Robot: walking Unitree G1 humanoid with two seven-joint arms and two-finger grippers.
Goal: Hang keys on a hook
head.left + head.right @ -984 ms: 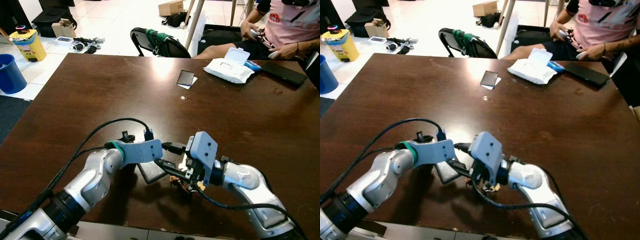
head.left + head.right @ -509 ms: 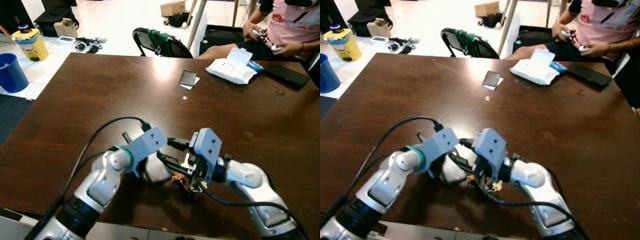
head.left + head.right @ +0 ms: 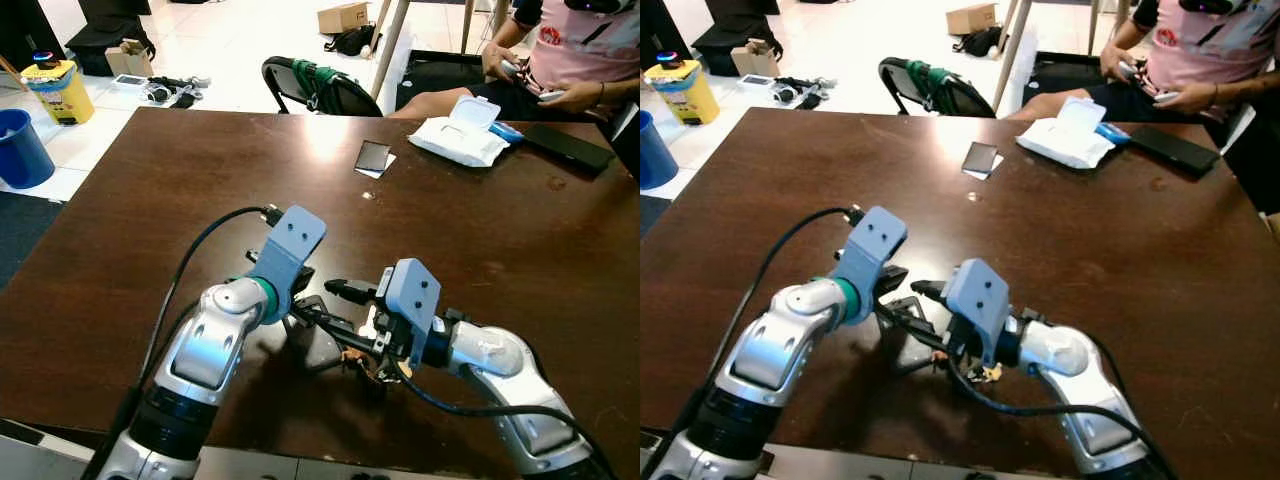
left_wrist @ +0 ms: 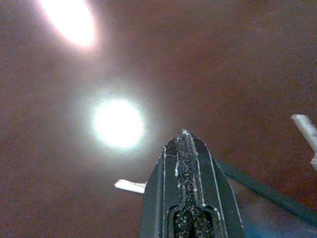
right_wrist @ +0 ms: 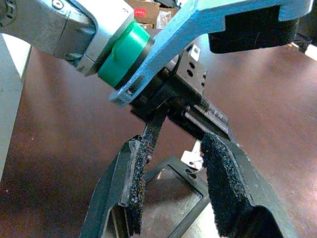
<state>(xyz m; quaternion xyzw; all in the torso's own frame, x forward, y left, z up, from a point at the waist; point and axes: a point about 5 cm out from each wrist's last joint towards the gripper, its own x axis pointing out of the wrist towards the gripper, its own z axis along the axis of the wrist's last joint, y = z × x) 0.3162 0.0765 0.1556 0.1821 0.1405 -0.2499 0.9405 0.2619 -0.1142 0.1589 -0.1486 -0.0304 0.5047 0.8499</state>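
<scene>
Keys (image 3: pixel 368 368) lie on the table (image 3: pixel 180 180) at your 6 o'clock, directly under the right gripper (image 5: pixel 171 186), its fingers spread; left gripper (image 4: pixel 185 148), pressed closed, sits at 9 o'clock.

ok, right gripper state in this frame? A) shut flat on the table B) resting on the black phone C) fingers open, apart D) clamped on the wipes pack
C: in the right wrist view the right gripper has its two padded fingers spread, with a clear gap between them above the dark frame on the table.

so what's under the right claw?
Under the right claw lie a black frame-like stand and small yellowish keys on the table. The arms cover the rest.
</scene>
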